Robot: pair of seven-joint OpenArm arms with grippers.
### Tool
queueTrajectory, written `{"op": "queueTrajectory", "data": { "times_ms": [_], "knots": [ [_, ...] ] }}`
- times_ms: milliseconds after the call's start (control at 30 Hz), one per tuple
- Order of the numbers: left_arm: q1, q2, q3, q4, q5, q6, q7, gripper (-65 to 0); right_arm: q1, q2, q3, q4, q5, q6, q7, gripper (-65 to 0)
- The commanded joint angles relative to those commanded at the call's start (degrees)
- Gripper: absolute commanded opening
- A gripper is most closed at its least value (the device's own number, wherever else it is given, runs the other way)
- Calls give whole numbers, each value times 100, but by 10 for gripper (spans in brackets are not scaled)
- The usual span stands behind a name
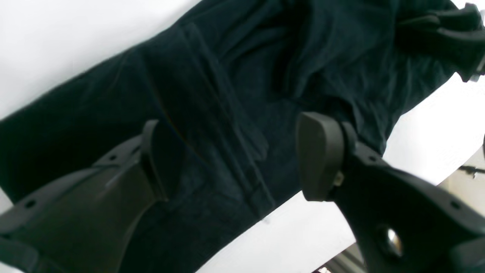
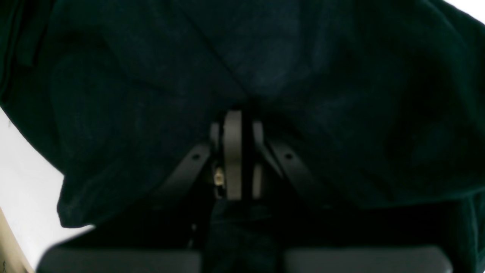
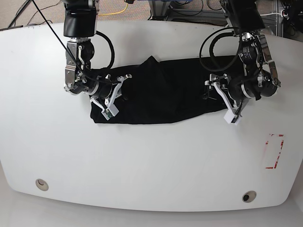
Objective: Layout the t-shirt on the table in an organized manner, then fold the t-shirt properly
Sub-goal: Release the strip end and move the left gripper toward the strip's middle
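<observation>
The t-shirt [image 3: 161, 92] is lying bunched along the table's [image 3: 151, 161] far half, its long axis spanning both arms; the right gripper [image 2: 238, 125] is clenching one end, the left gripper [image 1: 235, 159] is hanging released above the other.

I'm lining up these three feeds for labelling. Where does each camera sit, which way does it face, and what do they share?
Base: overhead, facing down on the big white table; both arms show.
Left wrist: on the left arm, looking past the open left gripper at the soft black cloth t-shirt.
Right wrist: on the right arm, close in; the right gripper is shut on the t-shirt.
Shared: all three show the t-shirt and white table.
</observation>
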Motion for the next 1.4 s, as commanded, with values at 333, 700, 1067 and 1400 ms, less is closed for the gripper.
{"op": "queueTrajectory", "data": {
  "times_ms": [333,700,1067,1400],
  "knots": [
    [-9,-9,396,-281,9,1090,-141,-217,9,-18,0,0,0,0,0,-617],
    [-35,-308,378,-273,9,1319,-149,-222,0,0,0,0,0,0,0,-617],
    [-246,-712,413,-325,202,1565,-316,-221,18,0,0,0,0,0,0,-617],
    [-589,-668,1266,-853,721,1547,-738,-218,26,-18,0,0,0,0,0,-617]
  ]
}}
